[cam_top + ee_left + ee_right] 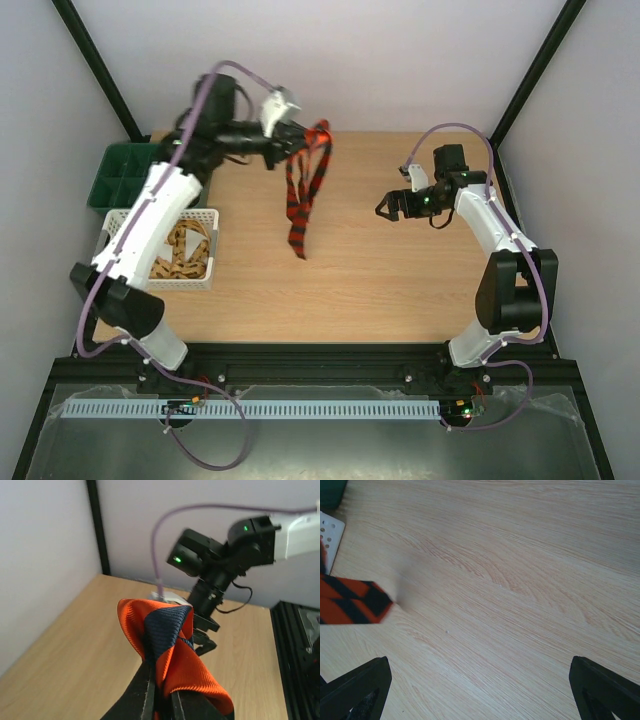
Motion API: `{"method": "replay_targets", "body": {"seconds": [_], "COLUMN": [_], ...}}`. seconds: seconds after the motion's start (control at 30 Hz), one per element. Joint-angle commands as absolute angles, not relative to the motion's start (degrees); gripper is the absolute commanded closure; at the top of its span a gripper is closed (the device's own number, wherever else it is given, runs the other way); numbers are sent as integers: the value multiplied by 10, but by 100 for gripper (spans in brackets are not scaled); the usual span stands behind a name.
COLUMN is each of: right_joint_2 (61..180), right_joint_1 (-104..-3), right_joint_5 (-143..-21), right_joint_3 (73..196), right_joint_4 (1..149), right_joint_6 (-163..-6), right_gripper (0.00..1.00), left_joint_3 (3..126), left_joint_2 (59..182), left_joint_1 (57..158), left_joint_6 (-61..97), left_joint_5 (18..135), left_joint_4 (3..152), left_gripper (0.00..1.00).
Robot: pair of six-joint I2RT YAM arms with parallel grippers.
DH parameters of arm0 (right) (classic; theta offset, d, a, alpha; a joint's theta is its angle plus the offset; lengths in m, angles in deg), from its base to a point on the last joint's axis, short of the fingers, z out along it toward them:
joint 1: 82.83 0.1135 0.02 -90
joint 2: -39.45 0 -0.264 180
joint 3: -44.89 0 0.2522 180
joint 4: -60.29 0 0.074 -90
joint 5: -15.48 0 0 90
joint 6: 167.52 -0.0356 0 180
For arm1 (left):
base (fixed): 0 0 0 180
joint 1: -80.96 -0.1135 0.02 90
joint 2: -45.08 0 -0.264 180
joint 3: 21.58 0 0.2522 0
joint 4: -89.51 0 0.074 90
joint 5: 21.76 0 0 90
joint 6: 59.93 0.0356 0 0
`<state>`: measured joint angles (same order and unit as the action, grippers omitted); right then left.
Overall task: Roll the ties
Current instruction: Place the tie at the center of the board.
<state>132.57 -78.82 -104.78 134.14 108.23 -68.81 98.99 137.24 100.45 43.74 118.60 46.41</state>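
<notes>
The left end effector (pixel 283 142), raised over the far side of the surface (pixel 400 280), is pressed together on a bunched fold of the red-and-black striped tie (pixel 300 205). The rest of the tie hangs beneath it in a loop and a long tail. The right end effector (pixel 388 208) is spread wide and holds nothing, with the tie well apart to its left. More tan ties (pixel 185 250) lie in the white basket (pixel 113 228), nearer the arm bases than the left end effector.

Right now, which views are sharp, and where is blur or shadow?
Top external: even light, no glare on the table. Left wrist: striped tie sharp, right arm behind it softer. Right wrist: sharp wood grain, faint shadow beside the tie's tip.
</notes>
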Motion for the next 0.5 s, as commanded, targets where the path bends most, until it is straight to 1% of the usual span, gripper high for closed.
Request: {"method": "replay_targets", "body": {"seconds": [0.0, 0.13, 0.2, 0.27, 0.37, 0.47], "right_joint_2": [1311, 1299, 1294, 1286, 1278, 1278], "right_joint_1": [-791, -798, -804, -805, -807, -808], "right_joint_5": [-1036, -1019, -1016, -1014, -1010, -1014], "right_joint_3": [1332, 1328, 1326, 1322, 1317, 1310], "right_joint_4": [1084, 1083, 1084, 1085, 1085, 1084], "right_joint_6": [-698, -701, -702, -699, -693, -689], "right_gripper": [1, 1, 1, 1, 1, 1], "left_joint_3": [1026, 1075, 1081, 1069, 983, 843], "left_joint_2": [1415, 1456, 1459, 1451, 1412, 1365], "left_joint_1": [1084, 1084, 1071, 1054, 1019, 1009], "left_joint_6": [474, 389, 392, 415, 476, 598], "left_joint_5": [1088, 1072, 1091, 1122, 1167, 1149], "left_joint_4": [487, 564, 575, 551, 509, 451], "left_gripper": [98, 98, 98, 98, 98, 98]}}
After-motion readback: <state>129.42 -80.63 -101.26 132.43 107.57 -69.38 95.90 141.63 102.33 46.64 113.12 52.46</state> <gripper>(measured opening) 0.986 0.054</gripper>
